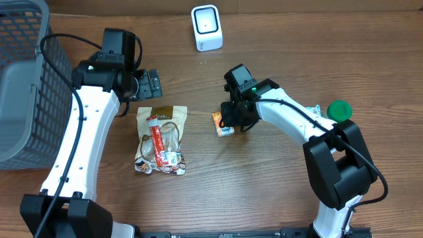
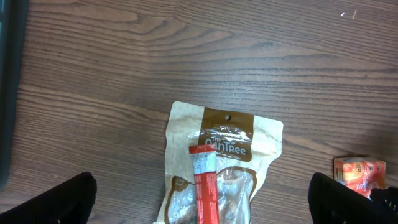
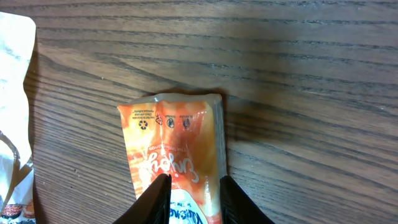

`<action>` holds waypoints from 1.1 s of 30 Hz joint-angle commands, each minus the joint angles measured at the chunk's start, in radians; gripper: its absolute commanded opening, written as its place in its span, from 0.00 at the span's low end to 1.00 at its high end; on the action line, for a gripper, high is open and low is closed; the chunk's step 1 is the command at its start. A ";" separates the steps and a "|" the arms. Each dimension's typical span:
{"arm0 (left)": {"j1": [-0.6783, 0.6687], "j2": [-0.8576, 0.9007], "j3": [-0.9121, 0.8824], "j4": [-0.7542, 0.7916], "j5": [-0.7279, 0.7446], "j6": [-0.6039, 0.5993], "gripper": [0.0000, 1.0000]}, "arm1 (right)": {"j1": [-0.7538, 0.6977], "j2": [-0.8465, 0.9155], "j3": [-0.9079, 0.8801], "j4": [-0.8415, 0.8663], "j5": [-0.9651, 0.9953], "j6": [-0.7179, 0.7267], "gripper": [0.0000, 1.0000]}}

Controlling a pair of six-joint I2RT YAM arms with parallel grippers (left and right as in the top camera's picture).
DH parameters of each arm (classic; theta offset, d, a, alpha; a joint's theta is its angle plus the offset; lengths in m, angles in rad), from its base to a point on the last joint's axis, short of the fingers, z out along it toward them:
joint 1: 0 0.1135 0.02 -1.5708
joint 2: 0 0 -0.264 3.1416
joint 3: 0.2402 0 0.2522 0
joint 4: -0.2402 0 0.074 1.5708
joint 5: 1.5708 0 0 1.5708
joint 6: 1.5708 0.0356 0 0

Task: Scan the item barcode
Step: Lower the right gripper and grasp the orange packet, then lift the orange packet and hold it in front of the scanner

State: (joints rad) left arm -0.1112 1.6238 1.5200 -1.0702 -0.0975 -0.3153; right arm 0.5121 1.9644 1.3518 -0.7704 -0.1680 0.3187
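Right gripper [image 3: 193, 190] part open around one end of the orange packet [image 3: 171, 140], mid-surface [image 1: 264, 192] just right of the brown snack pouch [image 1: 162, 132], white scanner [image 1: 206, 27] well beyond; left gripper [image 1: 148, 84], fingers wide apart, near the pouch's top edge.

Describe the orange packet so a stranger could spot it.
Start at the white box-shaped scanner at the wooden table's far edge and come straight toward the near edge. The small orange foil sachet lies there, between the right hand's part-open fingers; its neighbour, the tan paper pouch, is bigger.
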 commanded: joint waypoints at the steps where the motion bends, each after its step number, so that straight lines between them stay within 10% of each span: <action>1: -0.007 0.006 0.018 0.001 0.005 -0.014 1.00 | 0.003 -0.023 -0.011 0.008 0.014 -0.010 0.27; 9: -0.007 0.006 0.018 0.001 0.005 -0.014 1.00 | 0.003 -0.023 -0.092 0.105 0.032 -0.009 0.27; 14: -0.007 0.006 0.018 0.001 0.005 -0.014 1.00 | 0.003 -0.023 -0.108 0.135 0.032 -0.010 0.04; 33: -0.007 0.006 0.018 0.001 0.005 -0.014 1.00 | 0.002 -0.261 0.210 -0.016 0.145 -0.143 0.03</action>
State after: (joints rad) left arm -0.1112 1.6238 1.5200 -1.0702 -0.0975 -0.3153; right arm 0.5121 1.7298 1.4776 -0.7521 -0.0399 0.2333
